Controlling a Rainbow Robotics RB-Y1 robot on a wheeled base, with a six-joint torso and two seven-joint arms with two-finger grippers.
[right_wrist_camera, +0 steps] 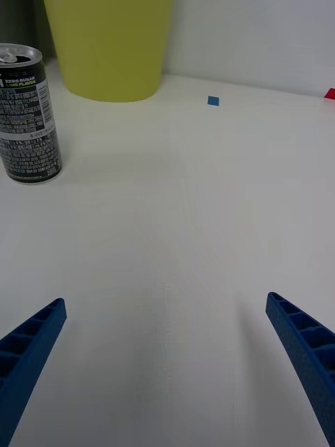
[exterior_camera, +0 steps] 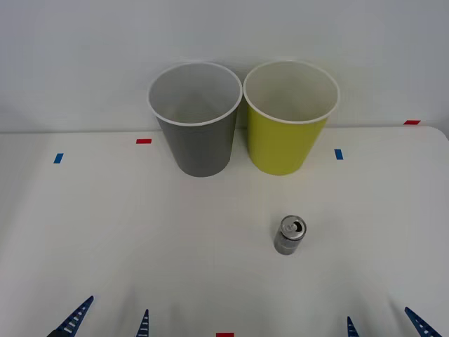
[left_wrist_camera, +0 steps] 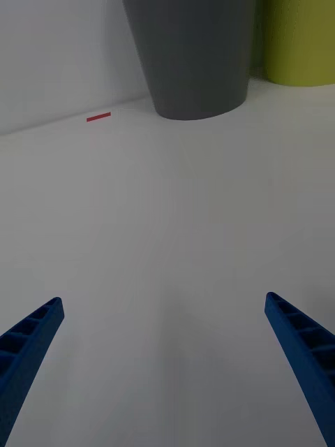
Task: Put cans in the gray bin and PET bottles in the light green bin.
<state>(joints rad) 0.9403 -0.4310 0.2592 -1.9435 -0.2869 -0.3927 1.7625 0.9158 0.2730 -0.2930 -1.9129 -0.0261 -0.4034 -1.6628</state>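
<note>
A small silver-gray can (exterior_camera: pixel 289 235) stands upright on the white table, in front of the light green bin (exterior_camera: pixel 289 119); its dark label shows in the right wrist view (right_wrist_camera: pixel 26 115). The gray bin (exterior_camera: pixel 196 119) stands just left of the green one, both upright with nothing visible inside. My left gripper (exterior_camera: pixel 109 323) is open at the table's near edge, well short of the gray bin (left_wrist_camera: pixel 195 59). Open too, my right gripper (exterior_camera: pixel 386 326) sits at the near right, with the can ahead and to its left. No PET bottles are in view.
Small red (exterior_camera: pixel 144 141) and blue (exterior_camera: pixel 339 154) tape marks dot the table (exterior_camera: pixel 140 232). A white wall rises right behind the bins. Open tabletop lies between the grippers and the bins.
</note>
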